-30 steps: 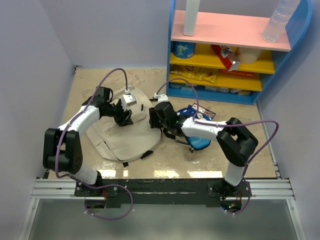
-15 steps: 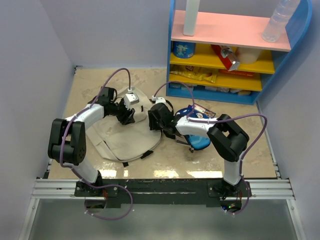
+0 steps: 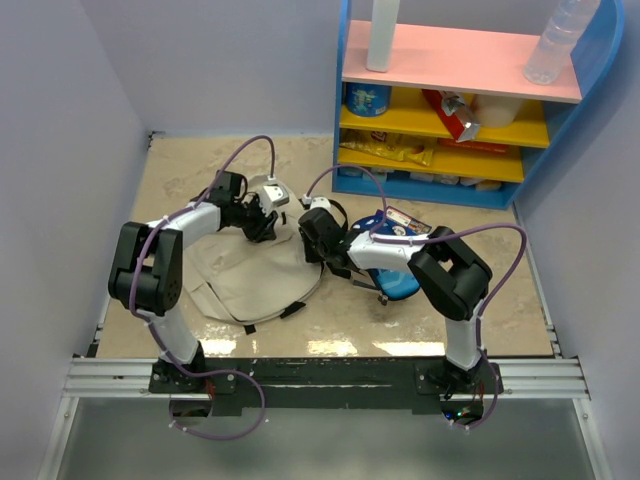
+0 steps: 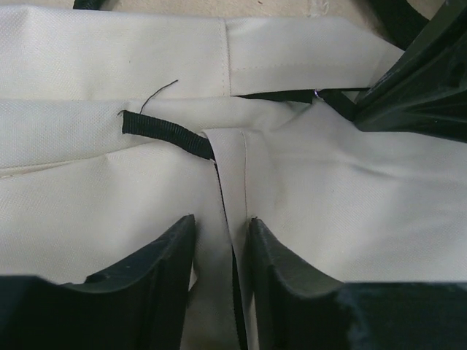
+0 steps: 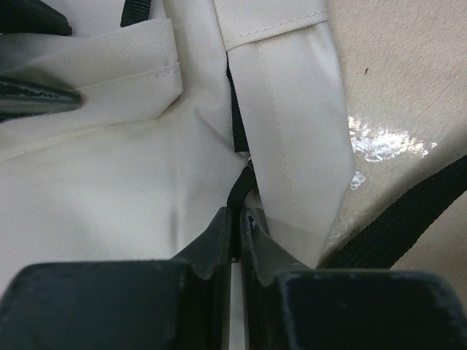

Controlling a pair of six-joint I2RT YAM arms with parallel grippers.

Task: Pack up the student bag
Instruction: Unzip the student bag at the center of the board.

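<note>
**A:** Why are both your grippers crowded onto one edge of the student bag?

**B:** To get it open, I judge. The bag lies flat on the table under both sets of my fingers. Nothing can go in while the dark zipper line looks closed. My right gripper has its fingers pressed almost together, pinching that dark edge right at their tips. My left gripper straddles a stitched canvas flap, with a finger close on either side and cloth between them. Whether they bite it, I cannot tell.

**A:** What does the overhead view add?

**B:** It shows my two grippers nearly facing each other across the bag's edge. It also shows a blue pouch lying beside my right forearm. It cannot show either pinch.

**A:** And the wrist views?

**B:** The left one shows a short black webbing tab just ahead of my fingers. The right one shows a black strap trailing on the table, off to the right of my fingers.
</note>
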